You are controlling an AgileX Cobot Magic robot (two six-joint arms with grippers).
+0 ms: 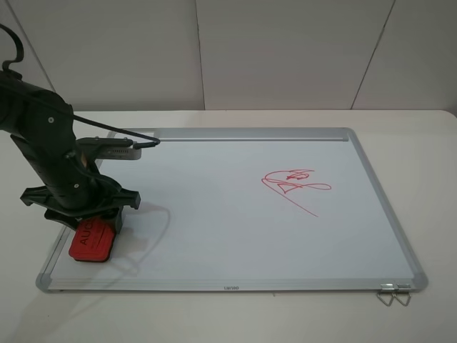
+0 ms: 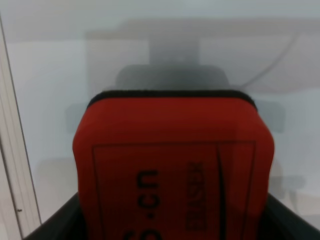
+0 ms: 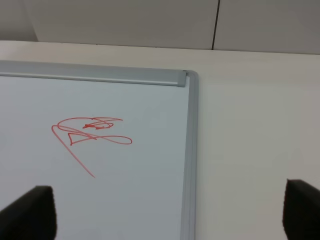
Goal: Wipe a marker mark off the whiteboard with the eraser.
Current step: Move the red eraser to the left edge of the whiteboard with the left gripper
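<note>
The whiteboard (image 1: 214, 236) lies flat on the table, silver-framed, and also shows in the left wrist view (image 2: 45, 75) and the right wrist view (image 3: 150, 180). The red eraser (image 1: 91, 244) with black lettering rests on its near-left corner. My left gripper (image 1: 87, 223) comes down on it, its dark fingers (image 2: 47, 227) tight against the eraser (image 2: 172, 160) on both sides. A red looped scribble with a long diagonal tail (image 1: 293, 183) (image 3: 90, 132) sits right of the board's centre. The marker mark with the straight horizontal stroke is not in view. My right gripper (image 3: 170, 220) hovers open, facing the board's right frame.
A cream table (image 1: 407, 121) surrounds the board, with a white panelled wall behind. A metal clip (image 1: 393, 294) hangs off the board's near-right corner. A cable (image 1: 107, 130) runs from the left arm over the board's far-left corner.
</note>
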